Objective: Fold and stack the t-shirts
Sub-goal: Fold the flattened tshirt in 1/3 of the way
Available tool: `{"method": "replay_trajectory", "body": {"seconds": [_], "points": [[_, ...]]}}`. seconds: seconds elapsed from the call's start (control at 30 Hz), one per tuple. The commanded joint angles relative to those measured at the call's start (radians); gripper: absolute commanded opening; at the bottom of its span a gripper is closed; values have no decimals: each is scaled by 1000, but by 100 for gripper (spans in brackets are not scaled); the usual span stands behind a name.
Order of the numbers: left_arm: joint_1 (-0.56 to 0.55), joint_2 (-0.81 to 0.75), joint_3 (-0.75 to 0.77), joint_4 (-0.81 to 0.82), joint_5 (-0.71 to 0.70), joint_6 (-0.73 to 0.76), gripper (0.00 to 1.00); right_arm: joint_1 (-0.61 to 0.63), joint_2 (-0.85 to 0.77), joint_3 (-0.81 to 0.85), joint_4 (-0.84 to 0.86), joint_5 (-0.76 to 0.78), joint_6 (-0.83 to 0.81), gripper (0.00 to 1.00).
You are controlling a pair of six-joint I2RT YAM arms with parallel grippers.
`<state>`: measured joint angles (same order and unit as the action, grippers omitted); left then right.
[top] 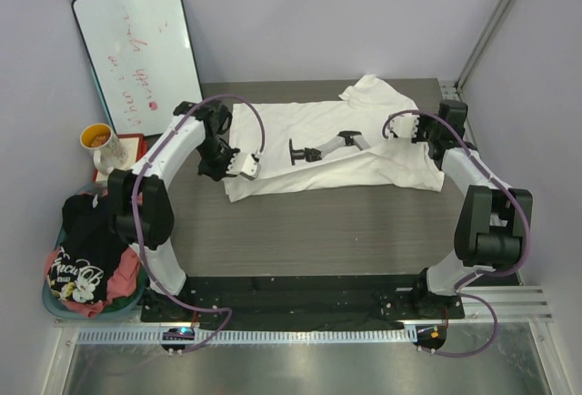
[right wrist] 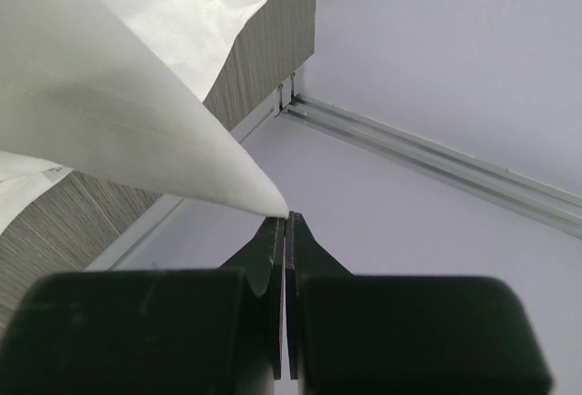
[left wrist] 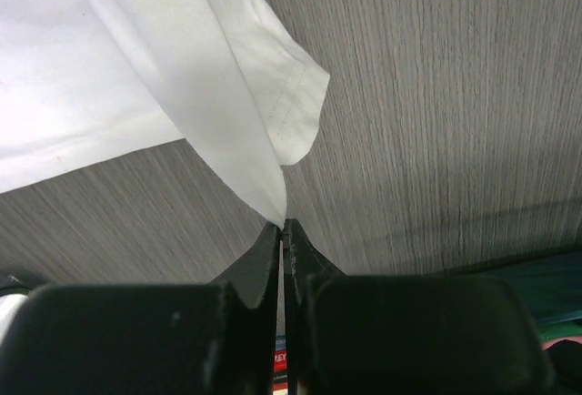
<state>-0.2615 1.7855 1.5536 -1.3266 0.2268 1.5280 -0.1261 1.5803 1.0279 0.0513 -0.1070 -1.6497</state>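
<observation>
The large white t-shirt (top: 300,126) lies spread across the far half of the table, its black chest graphic (top: 323,149) facing up. My left gripper (top: 247,167) is at the shirt's near left corner. In the left wrist view it (left wrist: 283,224) is shut on a tip of the white fabric (left wrist: 136,67), lifted off the table. My right gripper (top: 391,128) is at the shirt's right side. In the right wrist view it (right wrist: 287,217) is shut on a point of white cloth (right wrist: 109,122). A black t-shirt with pale lettering (top: 86,231) and a pink-red one (top: 123,272) lie in the basket.
The teal-rimmed laundry basket (top: 50,299) stands at the near left, beside the left arm's base. A whiteboard (top: 136,49) leans at the far left, with a mug (top: 102,140) in front of it. The table's grey surface (top: 318,231) ends at a metal rail (right wrist: 409,154) near the right wall.
</observation>
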Motion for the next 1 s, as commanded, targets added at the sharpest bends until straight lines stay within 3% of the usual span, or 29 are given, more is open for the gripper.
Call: {"method": "replay_trajectory", "body": {"seconds": [0.0,0.97], "points": [[1,20,23,-11,-21,-20,0,9,10,41,73,-5,11,1],[18,48,0,112,-56,-69,0,66,113,67,257,-10,24,1]]}}
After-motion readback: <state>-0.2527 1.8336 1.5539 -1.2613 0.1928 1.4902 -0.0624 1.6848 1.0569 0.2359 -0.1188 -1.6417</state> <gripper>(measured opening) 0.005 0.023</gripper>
